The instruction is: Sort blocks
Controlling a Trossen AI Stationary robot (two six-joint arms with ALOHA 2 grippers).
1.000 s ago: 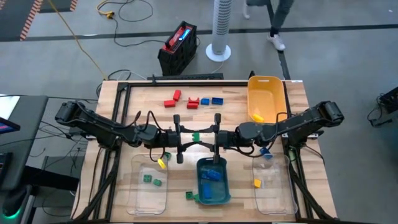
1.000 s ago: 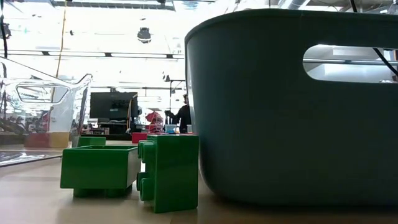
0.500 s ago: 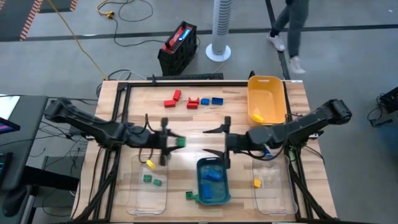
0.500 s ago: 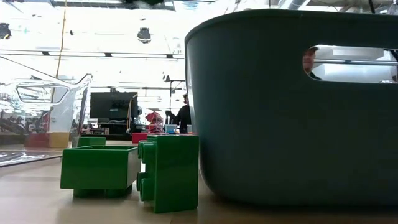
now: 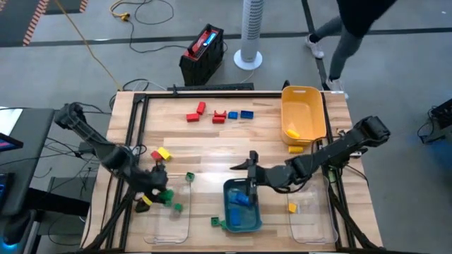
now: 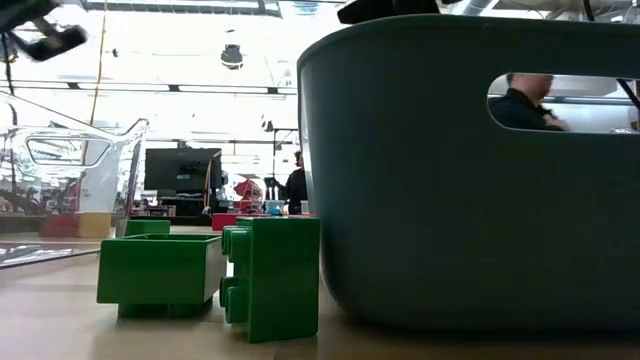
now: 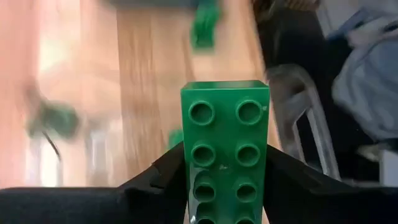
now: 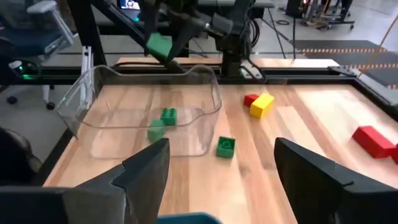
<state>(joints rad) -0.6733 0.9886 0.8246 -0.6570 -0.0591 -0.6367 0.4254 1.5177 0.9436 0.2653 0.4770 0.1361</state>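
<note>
My left gripper [image 5: 162,195] is shut on a green block [image 7: 227,146] above the left clear bin [image 5: 157,227]; the right wrist view shows block and gripper [image 8: 160,45] over that bin's far rim. Two green blocks [image 5: 173,205] lie in the bin. My right gripper [image 5: 248,169] stands open over the far end of the teal bin [image 5: 232,212], which holds blue blocks [image 5: 242,198]. Red and blue blocks [image 5: 220,115] lie at the table's far side. A green block [image 5: 189,176] lies between the arms. My left gripper pinches the green block's two long sides [image 7: 186,171] between its two fingers [image 7: 163,174]. The studded top faces the wrist camera, and the block's free end sticks out past the fingertips. The block is lifted clear above the clear bin.
A yellow bin [image 5: 304,106] with a yellow block [image 5: 292,132] stands far right, another yellow block [image 5: 296,148] beside it. The right clear bin [image 5: 319,226] holds a yellow block [image 5: 292,207]. A yellow and red pair [image 5: 161,153] and a green block [image 5: 214,221] lie on the table. A person walks beyond.
My left gripper has carried the green block from the table's middle toward the left and near edges, turning as it went, to above the left clear bin. My right gripper has opened and sunk a little toward the teal bin.
</note>
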